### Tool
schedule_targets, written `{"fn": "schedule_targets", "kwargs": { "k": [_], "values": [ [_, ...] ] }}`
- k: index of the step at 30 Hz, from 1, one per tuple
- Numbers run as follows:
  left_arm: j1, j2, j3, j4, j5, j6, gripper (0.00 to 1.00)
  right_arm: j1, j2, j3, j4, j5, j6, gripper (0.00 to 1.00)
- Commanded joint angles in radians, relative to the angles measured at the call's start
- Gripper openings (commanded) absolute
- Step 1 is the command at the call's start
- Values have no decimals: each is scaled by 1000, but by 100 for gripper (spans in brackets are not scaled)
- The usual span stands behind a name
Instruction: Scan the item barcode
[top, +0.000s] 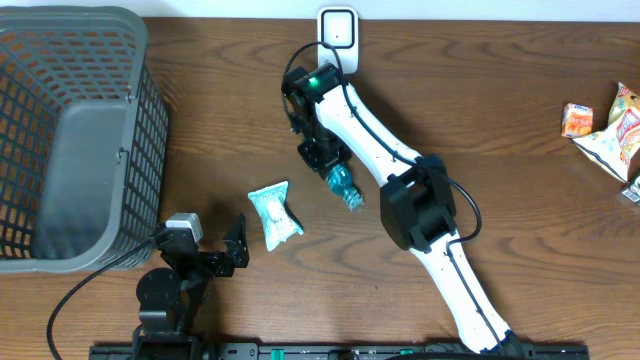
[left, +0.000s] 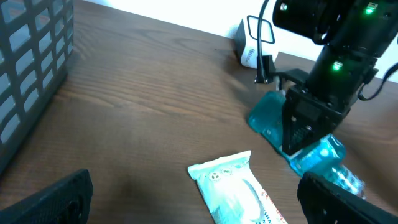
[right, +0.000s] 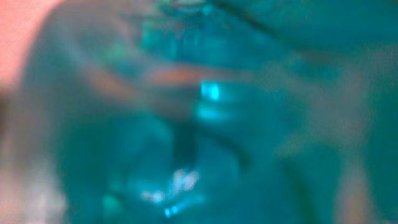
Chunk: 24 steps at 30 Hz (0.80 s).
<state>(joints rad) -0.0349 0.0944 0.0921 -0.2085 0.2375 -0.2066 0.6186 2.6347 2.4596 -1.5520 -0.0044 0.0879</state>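
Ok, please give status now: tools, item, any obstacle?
Left tool open, empty. Right tool shut on teal bottle. Wipes packet lies beside, not blocking scanner.

Right wrist cam: frame is almost entirely filled by a teal object (right: 205, 130), translucent and badly out of focus. Bright glint (right: 209, 91) near centre, more lower middle. Pinkish patch (right: 25, 25) in the top-left corner. Shape unreadable.

Translucent teal bottle (top: 345, 188) slants diagonally, apart from white scanner (top: 338, 30).
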Motion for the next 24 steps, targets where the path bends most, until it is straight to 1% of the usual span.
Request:
{"fn": "schedule_targets", "kwargs": {
  "k": [1,2,3,9,11,15,19,24],
  "values": [
    [-4,-5,-19,-18,5,2,98,-10,48,58,-3,282,346,1],
    [-4,-5,-19,-18,5,3,98,-4,48,69,-16,388,473,1],
    [-4,-5,-19,-18,5,2,98,1,48,70,-22,436,527,1],
    [-4,-5,-19,-18,5,3,98,39,48,69,-117,693,812,1],
    [-4,-6,-19,-18,5,2,98,51,48,69,-150,760,871,1],
    [-4,-5,-19,-18,5,2,98,58,48,69,-150,743,853,1],
    [-4,-6,-19,-18,5,2,98,14,47,69,-150,651,753,1],
    [-4,-5,-19,-18,5,2,98,-83,42,69,-150,615,603,1]
  ]
}}
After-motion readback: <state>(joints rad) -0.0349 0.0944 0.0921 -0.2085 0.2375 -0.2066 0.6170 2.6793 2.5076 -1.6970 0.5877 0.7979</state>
